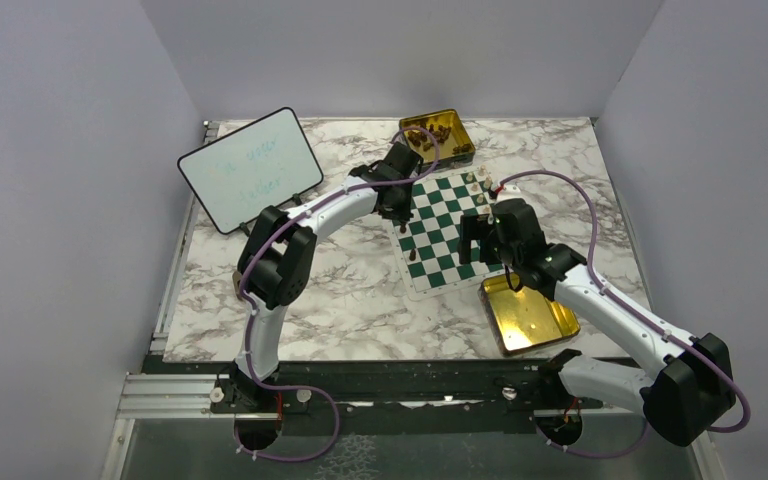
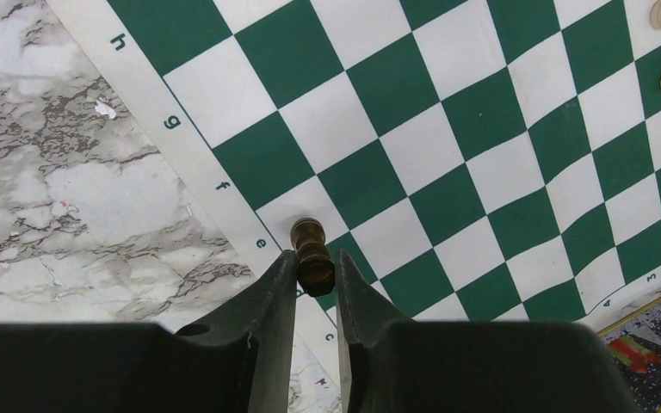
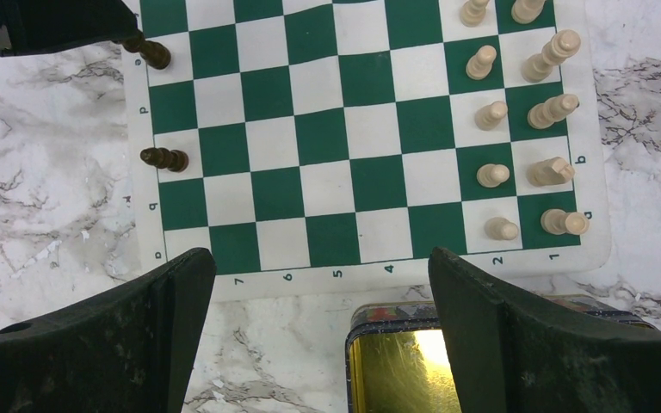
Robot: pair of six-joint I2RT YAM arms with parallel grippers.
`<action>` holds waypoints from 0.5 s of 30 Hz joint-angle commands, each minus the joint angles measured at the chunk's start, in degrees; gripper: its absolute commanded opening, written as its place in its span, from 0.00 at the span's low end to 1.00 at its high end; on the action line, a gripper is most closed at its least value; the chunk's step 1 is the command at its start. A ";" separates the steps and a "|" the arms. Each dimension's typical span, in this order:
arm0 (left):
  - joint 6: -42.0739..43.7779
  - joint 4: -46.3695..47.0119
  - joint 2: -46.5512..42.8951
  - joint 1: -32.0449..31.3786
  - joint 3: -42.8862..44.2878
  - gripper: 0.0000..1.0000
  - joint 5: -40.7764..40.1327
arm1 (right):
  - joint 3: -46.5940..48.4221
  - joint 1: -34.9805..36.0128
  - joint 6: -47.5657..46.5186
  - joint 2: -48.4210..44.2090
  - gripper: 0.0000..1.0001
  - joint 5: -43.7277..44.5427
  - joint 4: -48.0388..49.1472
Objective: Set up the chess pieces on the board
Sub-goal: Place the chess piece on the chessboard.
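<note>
1. Along the left edge of the board (image 3: 344, 129), we see the left gripper (image 2: 314, 274) narrowed onto a dark brown piece (image 2: 313, 255), pinching it by its top. Its foot is in view beyond the fingers, standing on the board.
2. From above, the wrist covers that grip, and the pieces are too small to tell apart.
3. A second dark piece (image 3: 164, 159) stands on the same edge, closer to the near corner.
4. Cream pieces (image 3: 492, 115) line the right edge in two rows, the farthest ones cut off.
5. The left arm (image 1: 300, 225) stretches forward across the table (image 1: 340, 290). The right arm (image 1: 610, 300) bends inward, and the right gripper (image 3: 323, 284) hangs spread wide and empty over the board's near edge, above a partly cropped gold tin (image 3: 396, 361).
</note>
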 commanded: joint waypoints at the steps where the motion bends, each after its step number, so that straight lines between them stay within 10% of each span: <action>1: 0.77 -0.49 1.21 0.22 2.20 0.22 -1.25 | -0.42 -0.22 -0.47 -0.72 1.00 1.48 0.22; 15: 0.78 -0.49 2.69 0.22 2.38 0.25 -1.46 | -0.52 -0.17 -0.74 -1.19 1.00 1.71 0.09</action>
